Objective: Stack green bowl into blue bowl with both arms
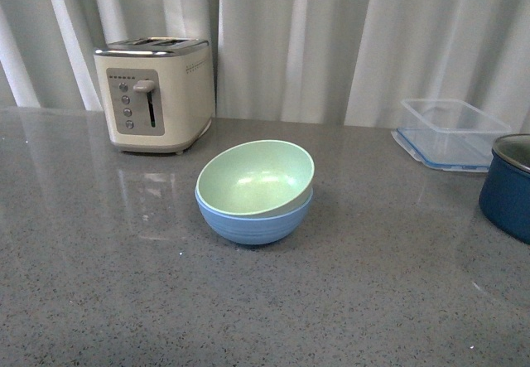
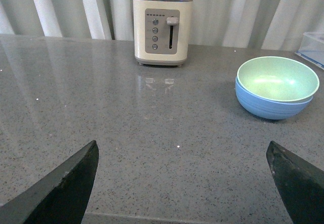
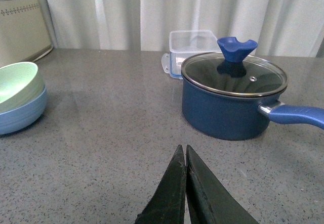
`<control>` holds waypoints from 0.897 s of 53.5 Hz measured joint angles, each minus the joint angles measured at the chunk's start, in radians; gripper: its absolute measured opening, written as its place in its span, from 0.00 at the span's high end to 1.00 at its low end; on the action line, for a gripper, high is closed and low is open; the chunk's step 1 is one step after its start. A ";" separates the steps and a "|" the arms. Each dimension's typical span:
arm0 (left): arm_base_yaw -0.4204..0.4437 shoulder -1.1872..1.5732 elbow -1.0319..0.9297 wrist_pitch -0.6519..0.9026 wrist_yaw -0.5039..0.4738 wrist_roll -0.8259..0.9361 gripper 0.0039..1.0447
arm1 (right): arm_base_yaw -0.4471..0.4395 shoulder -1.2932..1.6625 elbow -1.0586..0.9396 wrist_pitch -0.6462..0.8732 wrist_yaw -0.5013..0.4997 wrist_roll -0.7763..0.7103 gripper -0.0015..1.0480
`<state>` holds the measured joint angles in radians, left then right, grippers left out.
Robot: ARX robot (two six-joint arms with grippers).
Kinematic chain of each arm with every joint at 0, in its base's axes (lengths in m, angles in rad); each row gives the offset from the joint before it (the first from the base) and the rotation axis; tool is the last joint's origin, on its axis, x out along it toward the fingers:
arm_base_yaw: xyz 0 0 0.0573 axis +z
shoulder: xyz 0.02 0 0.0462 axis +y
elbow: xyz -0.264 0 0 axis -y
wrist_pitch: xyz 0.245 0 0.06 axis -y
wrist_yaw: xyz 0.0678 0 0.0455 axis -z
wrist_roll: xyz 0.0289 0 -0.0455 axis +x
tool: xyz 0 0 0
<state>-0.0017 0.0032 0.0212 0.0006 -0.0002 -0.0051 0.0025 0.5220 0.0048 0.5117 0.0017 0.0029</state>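
The pale green bowl (image 1: 255,176) sits nested inside the light-blue bowl (image 1: 252,223), slightly tilted, on the grey counter in the middle of the front view. Both also show in the left wrist view, green (image 2: 277,79) in blue (image 2: 272,107), and in the right wrist view, green (image 3: 15,85) in blue (image 3: 23,115). My left gripper (image 2: 182,150) is open and empty, low over the counter, well short of the bowls. My right gripper (image 3: 184,153) is shut and empty, away from the bowls, near the pot. Neither arm shows in the front view.
A cream toaster (image 1: 155,94) stands at the back left. A clear plastic container (image 1: 451,132) sits at the back right. A dark navy pot (image 3: 233,100) with a glass lid and blue handle stands right of the bowls. Curtains hang behind the counter.
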 joint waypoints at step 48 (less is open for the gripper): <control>0.000 0.000 0.000 0.000 0.000 0.000 0.06 | 0.000 -0.353 0.000 -0.340 0.000 0.000 0.99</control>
<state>-0.0017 0.0032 0.0212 0.0006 -0.0002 -0.0051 0.0025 0.1688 0.0048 0.1722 0.0013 0.0029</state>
